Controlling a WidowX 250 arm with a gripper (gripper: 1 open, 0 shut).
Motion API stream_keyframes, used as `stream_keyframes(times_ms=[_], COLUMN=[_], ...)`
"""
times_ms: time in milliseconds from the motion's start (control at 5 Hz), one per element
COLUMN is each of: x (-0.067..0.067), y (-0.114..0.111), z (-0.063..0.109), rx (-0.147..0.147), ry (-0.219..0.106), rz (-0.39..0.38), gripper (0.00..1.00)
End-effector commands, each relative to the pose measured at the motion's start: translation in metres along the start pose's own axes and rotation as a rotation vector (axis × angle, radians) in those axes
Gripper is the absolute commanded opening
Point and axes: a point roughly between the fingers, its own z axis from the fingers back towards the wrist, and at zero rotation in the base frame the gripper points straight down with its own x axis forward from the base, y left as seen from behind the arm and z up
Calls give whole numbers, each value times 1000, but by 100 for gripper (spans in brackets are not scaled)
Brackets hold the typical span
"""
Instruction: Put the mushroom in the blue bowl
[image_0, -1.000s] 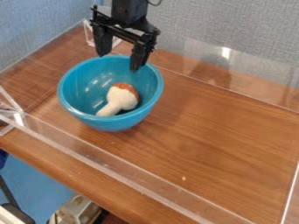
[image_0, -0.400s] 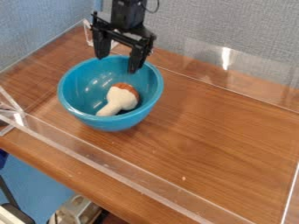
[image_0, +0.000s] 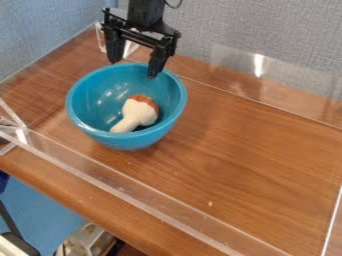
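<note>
Since a second ago, almost nothing has shifted: the mushroom (image_0: 136, 111) lies where it lay, and the gripper (image_0: 138, 57) has only edged a touch up and left in the picture, above the far rim of the bowl. That mushroom rests on its side inside the blue bowl (image_0: 94, 108), cream stem pointing toward the near left and orange-brown cap toward the far right, against the bowl's inner wall. Nothing else is in the bowl. Over its back edge hangs the black gripper, pointing down, its jaws spread wide with nothing between them, clear of the mushroom and apart from the bowl's rim. The bowl sits on a brown wooden bench (image_0: 247, 140), toward its left end. A low clear plastic wall (image_0: 174, 215) runs round the bench; its near edge crosses the foreground and its far panel stands behind the gripper, catching glare at the upper right. Behind that is a grey-blue textured backdrop (image_0: 54, 30). The arm above the gripper is cut off by the top edge of the picture. Below the bench's near edge some blurred objects show on the floor, too indistinct to name. The underside of the mushroom is hidden against the bowl.
</note>
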Motion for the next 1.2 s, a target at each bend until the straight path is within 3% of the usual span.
stream_keyframes(times_ms=[0,200,600,800,1000], x=[4,2,-5,-6,-4], y=[6,3,12,15,19], z=[6,-4,25,37,35], rx=[10,15,19,19,23], ry=[-55,-51,-100,-117,-115], rz=[25,18,-75,-84,-93], gripper=[100,100,100,100,100])
